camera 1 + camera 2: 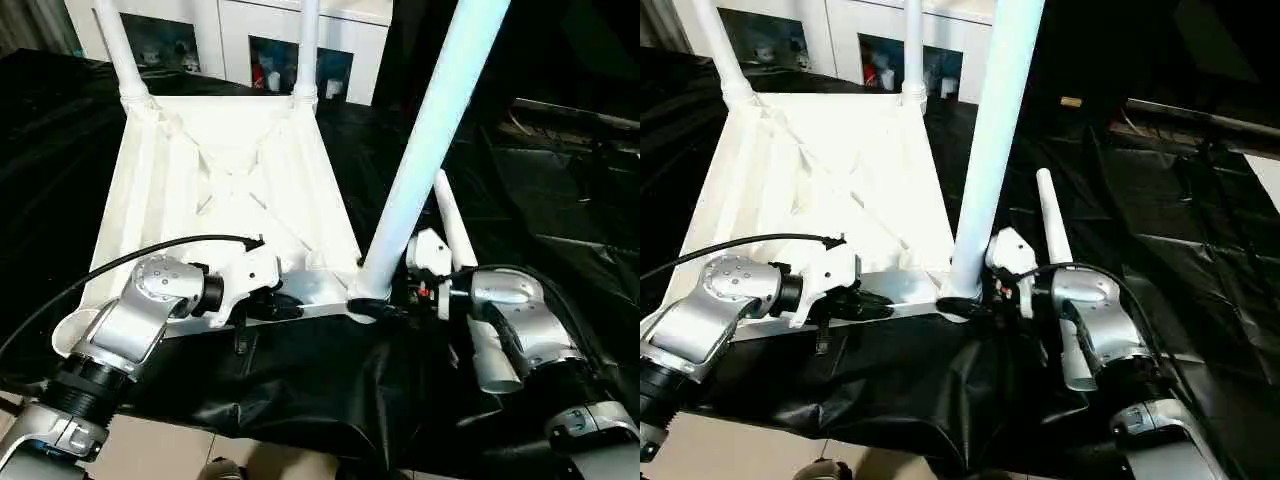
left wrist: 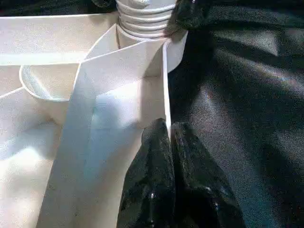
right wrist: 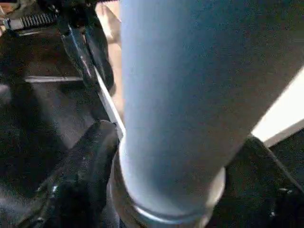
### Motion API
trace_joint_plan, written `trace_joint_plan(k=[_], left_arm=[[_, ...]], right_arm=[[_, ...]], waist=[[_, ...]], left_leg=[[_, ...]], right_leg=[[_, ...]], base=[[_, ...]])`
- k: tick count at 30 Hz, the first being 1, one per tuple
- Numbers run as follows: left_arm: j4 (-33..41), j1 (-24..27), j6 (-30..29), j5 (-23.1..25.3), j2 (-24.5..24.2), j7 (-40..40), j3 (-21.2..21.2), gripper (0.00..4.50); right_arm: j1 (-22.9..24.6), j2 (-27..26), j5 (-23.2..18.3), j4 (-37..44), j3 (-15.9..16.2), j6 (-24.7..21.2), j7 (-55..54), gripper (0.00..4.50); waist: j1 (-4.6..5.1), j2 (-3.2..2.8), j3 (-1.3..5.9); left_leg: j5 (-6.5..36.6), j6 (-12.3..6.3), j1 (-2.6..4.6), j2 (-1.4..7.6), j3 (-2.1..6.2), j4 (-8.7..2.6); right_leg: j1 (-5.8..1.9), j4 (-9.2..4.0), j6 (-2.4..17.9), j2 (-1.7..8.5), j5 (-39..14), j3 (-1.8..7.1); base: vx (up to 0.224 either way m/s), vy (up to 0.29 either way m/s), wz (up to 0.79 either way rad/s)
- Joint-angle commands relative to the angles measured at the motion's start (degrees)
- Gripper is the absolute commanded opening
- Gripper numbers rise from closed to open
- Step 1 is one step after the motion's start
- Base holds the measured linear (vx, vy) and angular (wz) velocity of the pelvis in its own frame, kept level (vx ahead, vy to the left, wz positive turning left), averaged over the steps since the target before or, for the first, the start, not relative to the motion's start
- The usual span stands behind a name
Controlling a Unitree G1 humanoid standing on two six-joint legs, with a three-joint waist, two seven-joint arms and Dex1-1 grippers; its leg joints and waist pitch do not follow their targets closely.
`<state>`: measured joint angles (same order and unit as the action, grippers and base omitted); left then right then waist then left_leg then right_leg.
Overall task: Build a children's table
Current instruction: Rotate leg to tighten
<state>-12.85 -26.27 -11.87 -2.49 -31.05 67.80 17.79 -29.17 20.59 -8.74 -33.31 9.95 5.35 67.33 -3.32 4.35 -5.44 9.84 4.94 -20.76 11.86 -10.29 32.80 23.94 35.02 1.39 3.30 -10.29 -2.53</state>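
While the white table top [image 1: 230,180] lies upside down on the black cloth [image 1: 1160,250] that covers my desk, its long side runs away from me toward the white cabinet [image 1: 250,40]. Two legs [image 1: 305,50] stand straight up in the far corners. A third leg [image 1: 430,140] stands in the near right corner socket [image 1: 365,295] and leans a little to the right. The fourth leg [image 1: 1052,235] lies flat on the cloth, just right of the top. My left gripper [image 2: 168,142] is pinched tight on the thin near edge wall of the top. My right gripper [image 3: 166,190] is spread wide around the bottom of the third leg, one finger [image 3: 80,175] on each side. The cloth to the right has open room.
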Motion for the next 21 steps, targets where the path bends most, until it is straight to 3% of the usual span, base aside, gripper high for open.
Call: trace_joint_plan(k=[1,7,14,15,16,18,19,21], left_arm=[[0.22,0.33,0.87,-0.69,0.11,0.83,0.02,0.0],[0.04,0.26,0.86,-0.96,-0.04,0.89,-0.07,0.0],[-1.05,0.26,0.34,-0.2,0.74,-0.68,0.11,0.0],[-2.87,-0.35,-1.31,1.55,2.56,-4.92,0.12,0.0],[-3.41,-0.56,-1.82,2.03,3.11,-6.2,0.08,0.0],[-4.56,-1.04,-2.56,2.64,4.53,-8.63,-0.07,0.0],[-6.81,-2.2,-3.47,4.47,7.2,-13.56,0.13,0.0],[-7.76,-2.82,-4.22,5.23,8.49,-15.61,0.35,0.0]], right_arm=[[-0.66,0.87,0.09,-0.52,0.12,0.68,0.72,3.0],[-0.71,0.75,-0.18,-1.14,0.06,1.21,1.71,2.7],[0.59,-0.49,-0.24,-2.29,-0.64,-0.03,-0.41,2.68],[0.82,-2.92,-0.14,-4.8,-2.53,-2.9,-7.7,2.67],[0.8,-3.69,-0.03,-5.62,-3.13,-3.66,-10.17,2.67],[1.04,-5.55,0.05,-7.02,-4.25,-4.16,-14.92,2.67],[1.78,-9.47,0.12,-8.45,-5.94,-4.85,-23.38,2.67],[2.14,-11.33,0.5,-8.76,-6.42,-4.8,-27.39,2.67]], waist=[[0.11,-0.37,4.2],[0.08,-0.54,4.26],[0.13,-0.58,4.25],[0.21,-0.46,4.06],[0.35,-0.57,3.61],[0.42,-0.52,3.5],[0.69,-0.66,3.08],[0.92,-0.69,3.1]], left_leg=[[7.96,-3.66,0.37,1.23,-0.12,-3.07],[7.59,-3.96,0.47,1.27,-0.11,-3.02],[7.55,-4.08,0.46,1.22,-0.14,-2.96],[8.08,-3.81,0.46,1.24,-0.15,-3.05],[10.44,-2.67,0.51,1.12,-0.06,-3.32],[13.36,-1.34,0.87,1.18,0.1,-3.43],[16.69,0.06,1.22,1.2,0.31,-3.7],[19.31,1.19,1.56,1.06,0.64,-3.75]], right_leg=[[-3.46,-3.44,12.9,3.68,-7.85,2.58],[-3.41,-3.29,13.32,3.64,-7.02,2.5],[-3.46,-3.22,13.84,3.58,-6.02,2.5],[-3.37,-3.37,13.64,3.59,-7.27,2.53],[-3.18,-3.92,12.8,3.62,-11.89,2.47],[-3.09,-4.45,11.3,3.84,-17.81,2.44],[-2.56,-5.2,9.19,3.91,-24.68,2.48],[-2.35,-5.87,7.02,4.16,-30.63,2.32]], base=[[0.0,0.0,0.0],[0.0,0.0,0.0],[0.0,0.0,0.0],[0.0,0.0,0.0],[0.0,0.0,0.0],[0.0,0.0,0.0],[0.0,0.0,0.0],[0.0,0.0,0.0]])
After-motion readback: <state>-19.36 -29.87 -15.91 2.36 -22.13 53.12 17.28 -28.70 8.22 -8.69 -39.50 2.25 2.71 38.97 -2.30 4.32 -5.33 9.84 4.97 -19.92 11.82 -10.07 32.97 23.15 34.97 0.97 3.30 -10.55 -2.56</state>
